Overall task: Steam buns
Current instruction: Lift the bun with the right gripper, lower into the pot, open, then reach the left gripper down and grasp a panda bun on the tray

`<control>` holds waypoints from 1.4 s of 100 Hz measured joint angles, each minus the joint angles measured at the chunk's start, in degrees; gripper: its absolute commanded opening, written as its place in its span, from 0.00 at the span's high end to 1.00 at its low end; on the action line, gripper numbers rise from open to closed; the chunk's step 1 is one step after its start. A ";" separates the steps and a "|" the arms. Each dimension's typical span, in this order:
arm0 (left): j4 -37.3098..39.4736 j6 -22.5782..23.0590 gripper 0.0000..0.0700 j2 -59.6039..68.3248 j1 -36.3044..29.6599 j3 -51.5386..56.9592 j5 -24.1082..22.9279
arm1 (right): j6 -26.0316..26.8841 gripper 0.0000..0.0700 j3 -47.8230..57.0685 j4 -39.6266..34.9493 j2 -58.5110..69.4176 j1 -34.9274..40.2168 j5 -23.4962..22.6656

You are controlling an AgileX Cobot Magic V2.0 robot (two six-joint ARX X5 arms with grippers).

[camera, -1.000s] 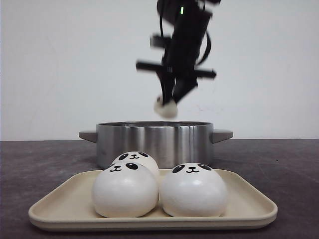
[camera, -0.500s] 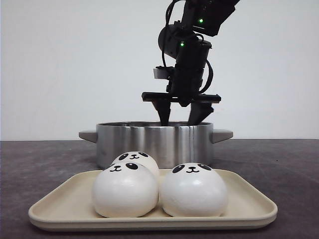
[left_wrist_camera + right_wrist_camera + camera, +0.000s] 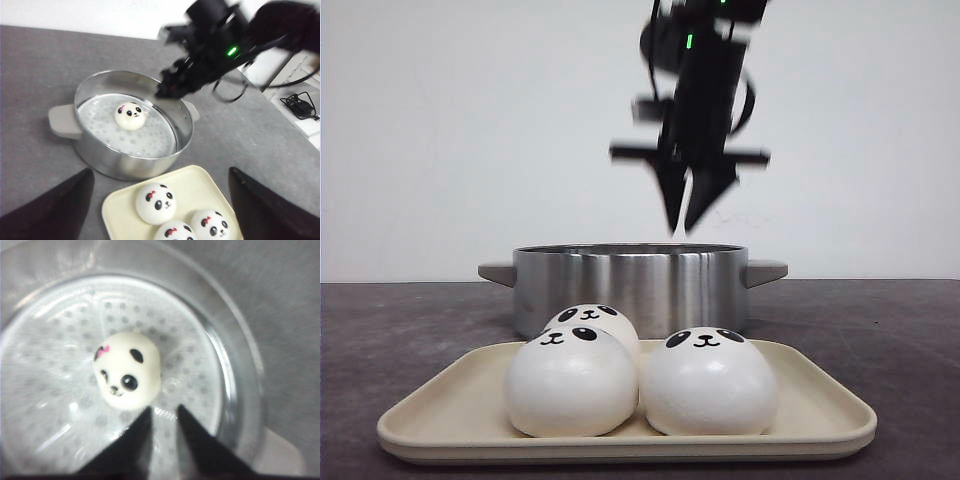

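Three white panda buns sit on a cream tray at the front; they also show in the left wrist view. A fourth bun lies alone on the perforated steamer plate inside the steel pot, also seen from the left wrist. My right gripper hangs above the pot, its fingers drawn nearly together and empty; in its own view the bun lies just beyond the tips. My left gripper is wide open and empty, high above the tray.
The pot has two grey side handles and stands just behind the tray on the dark grey table. A black cable and plug lie off the table's right side in the left wrist view.
My right gripper carried a bun down into the pot, opened and left it there. It has now risen clear of the rim and its fingers have closed in.
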 measured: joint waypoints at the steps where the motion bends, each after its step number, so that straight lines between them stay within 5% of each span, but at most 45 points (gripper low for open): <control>1: 0.02 -0.04 0.27 0.33 -0.20 0.00 0.02 | -0.13 0.99 0.00 -0.11 -0.70 0.11 -0.02; 43: 1.81 -7.13 0.26 23.93 -13.46 0.00 -1.97 | -1.64 0.99 1.05 -1.79 -35.50 11.54 8.02; 59: 3.10 -10.10 0.04 33.35 -18.16 0.00 -4.00 | -1.60 0.99 1.29 -3.13 -43.69 14.21 12.24; 107: 15.63 -14.12 0.03 51.34 -22.62 3.74 -16.24 | 1.44 0.99 1.22 -15.34 -49.86 14.64 13.68; 140: 14.05 -14.14 0.08 60.02 -22.67 6.51 -16.52 | 2.08 0.99 1.22 -17.44 -51.34 15.32 13.68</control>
